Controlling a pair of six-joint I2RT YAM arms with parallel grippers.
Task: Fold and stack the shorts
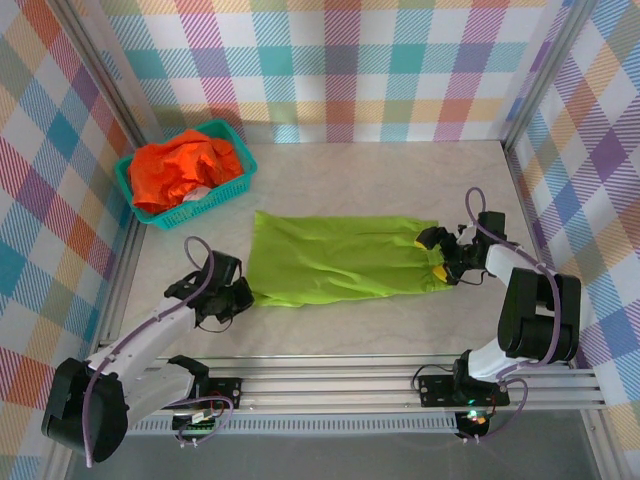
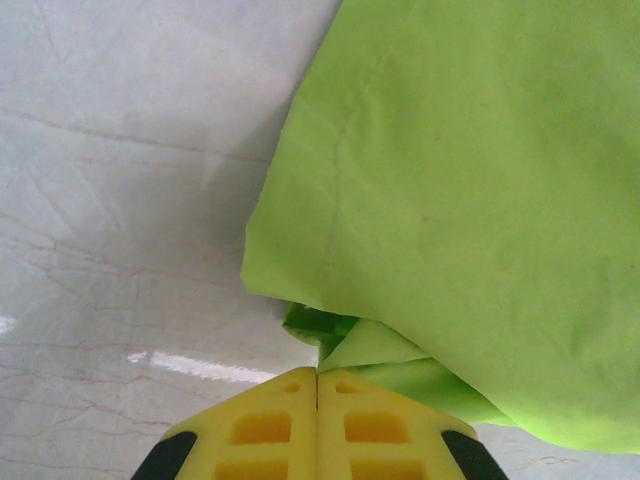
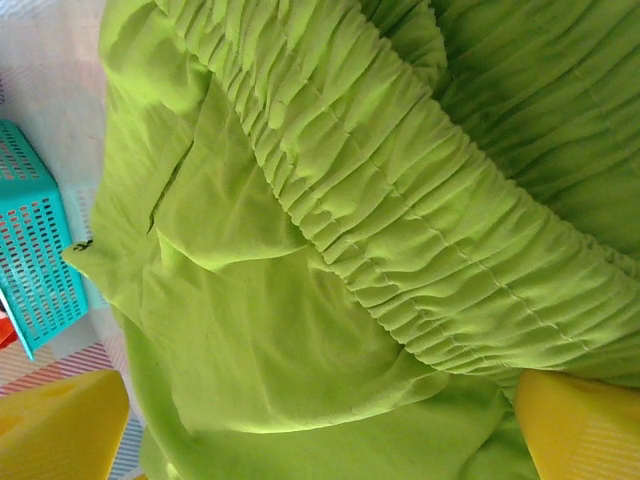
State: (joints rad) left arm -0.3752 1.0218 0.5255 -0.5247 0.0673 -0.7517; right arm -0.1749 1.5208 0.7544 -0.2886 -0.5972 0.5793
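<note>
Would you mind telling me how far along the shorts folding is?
Early. No stack yet: the lime green shorts lie laid out flat, the left gripper shut at a hem corner, the right gripper open astride the waistband. The orange shorts sit in the basket, yet to come.

A: Where are the lime green shorts?
B: Spread flat in the middle of the bench, long side running left to right.
A: And the 2 arms?
B: The left gripper sits at the shorts' near-left corner. The right gripper is at their right end, jaws apart.
A: Anything else?
B: A teal basket at the far left, with orange shorts heaped inside.
</note>
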